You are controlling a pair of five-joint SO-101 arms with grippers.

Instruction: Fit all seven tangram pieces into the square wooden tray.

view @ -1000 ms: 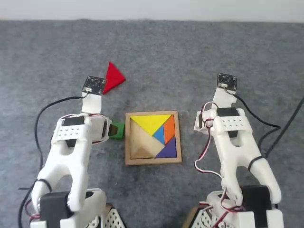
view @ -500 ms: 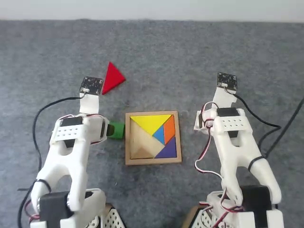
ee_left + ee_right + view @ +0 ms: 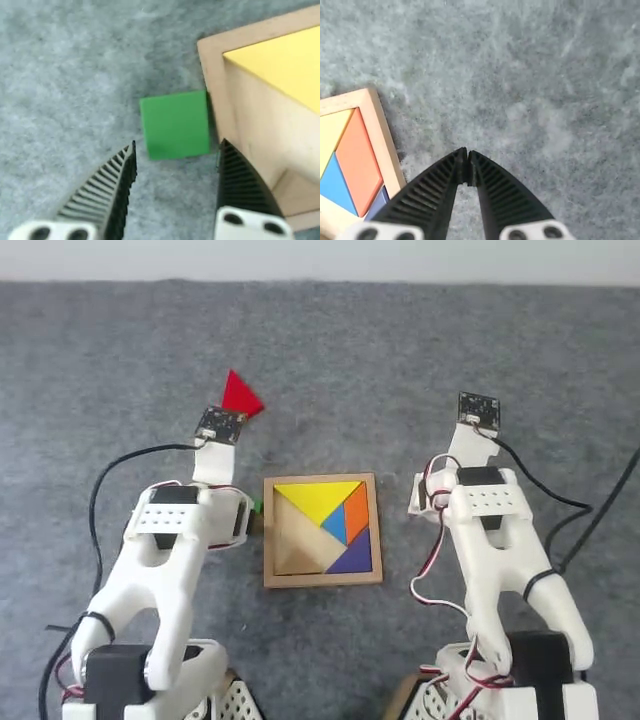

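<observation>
Grey felt covers the bench point(image 3: 400, 350), and a pale wall point(image 3: 320, 260) runs along its far edge. The tray point(image 3: 322, 581) lies flat at mid-bench, a little toward the near edge, between the two arms. A yellow triangle point(image 3: 315, 500) fills its far side, with an orange piece point(image 3: 357, 512) against the right wall, a blue triangle point(image 3: 335, 527) beside it and a purple triangle point(image 3: 352, 557) in the near-right corner. The near-left part of the tray is bare wood but for a small brown triangle along the near wall, in the corner. A red triangle point(image 3: 240, 395) lies on the felt toward the far-left of the bench, well apart from the tray.

The green square point(image 3: 175, 124) lies flat on the felt just outside the tray's left wall, near its far-left corner, its edge against the wood or all but touching it. The left fingers point(image 3: 117, 180) stand open and hold nothing. Their tips are just short of the square, and the gap between them is about as wide as the piece. One tip is over the felt, the other at the tray's wall.

The right fingers point(image 3: 461, 161) are closed on nothing, over bare felt just right of the tray's right wall.
</observation>
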